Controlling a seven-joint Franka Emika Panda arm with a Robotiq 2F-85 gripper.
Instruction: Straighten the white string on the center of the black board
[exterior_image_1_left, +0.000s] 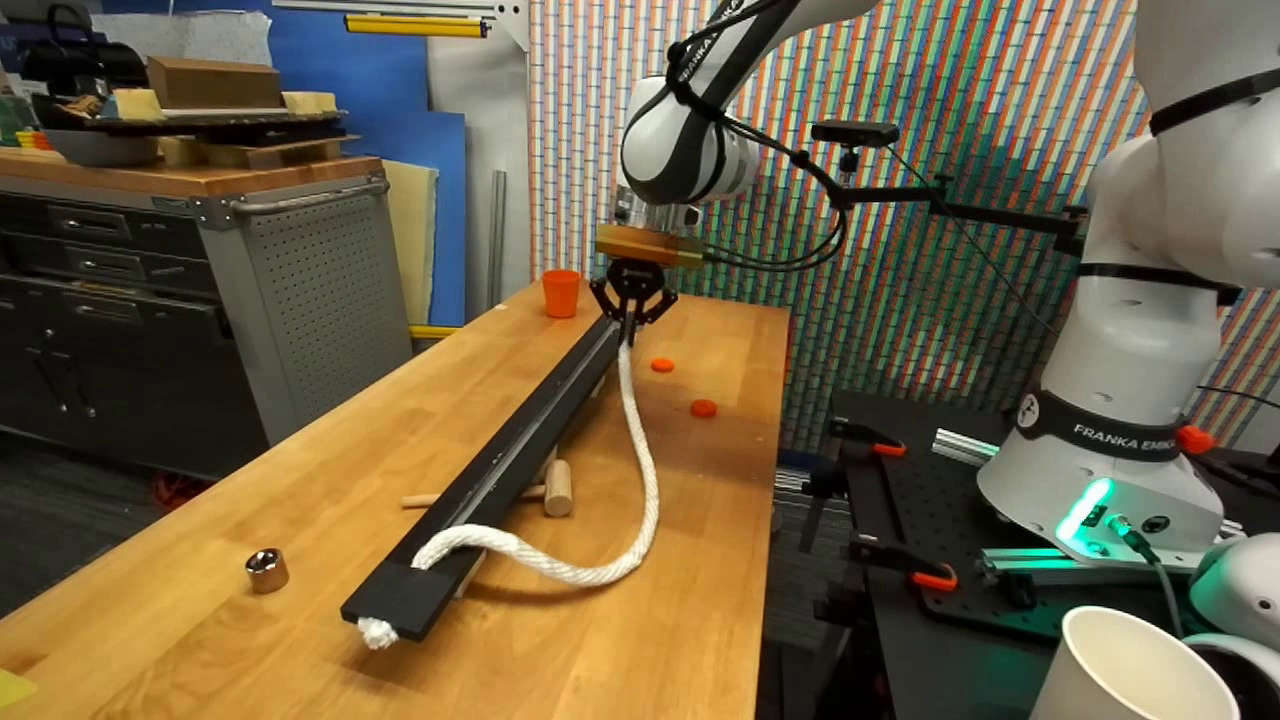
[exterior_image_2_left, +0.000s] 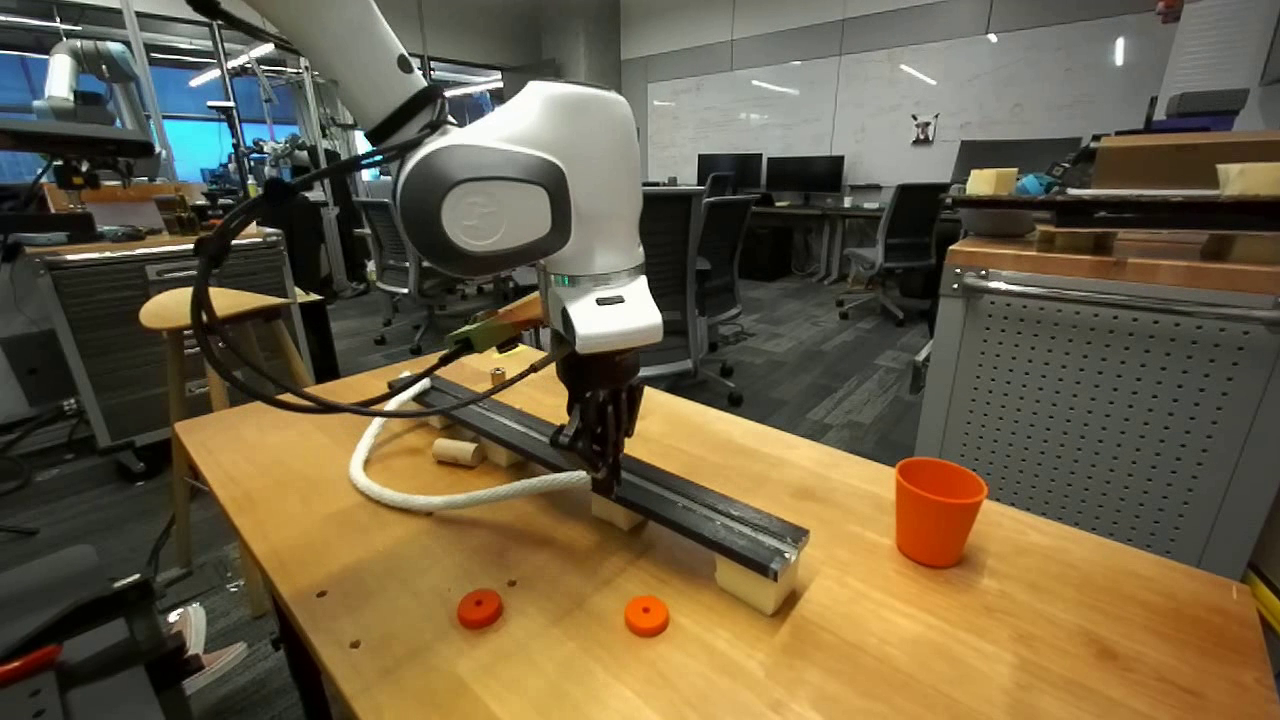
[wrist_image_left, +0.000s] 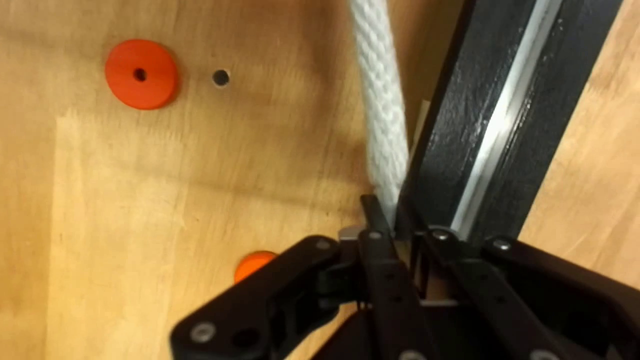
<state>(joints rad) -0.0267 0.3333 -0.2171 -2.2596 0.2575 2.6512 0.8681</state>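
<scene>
The white string (exterior_image_1_left: 648, 490) runs from my gripper in a wide curve over the wooden table, beside the black board. It also shows in an exterior view (exterior_image_2_left: 450, 499) and the wrist view (wrist_image_left: 382, 95). Its far part rises onto the black board (exterior_image_1_left: 500, 455) near one end and seems to pass into it. A white frayed tip shows under that end. The board, with a pale centre groove, also shows in an exterior view (exterior_image_2_left: 700, 510) and the wrist view (wrist_image_left: 460, 120). My gripper (wrist_image_left: 389, 207) is shut on the string's other end, beside the board's long edge.
Light blocks (exterior_image_2_left: 760, 582) prop up the board. A wooden mallet (exterior_image_1_left: 558, 488) lies partly under it. Two orange discs (exterior_image_2_left: 480, 608) lie on the string's side. An orange cup (exterior_image_2_left: 938, 512) and a metal socket (exterior_image_1_left: 267, 571) stand on the opposite side.
</scene>
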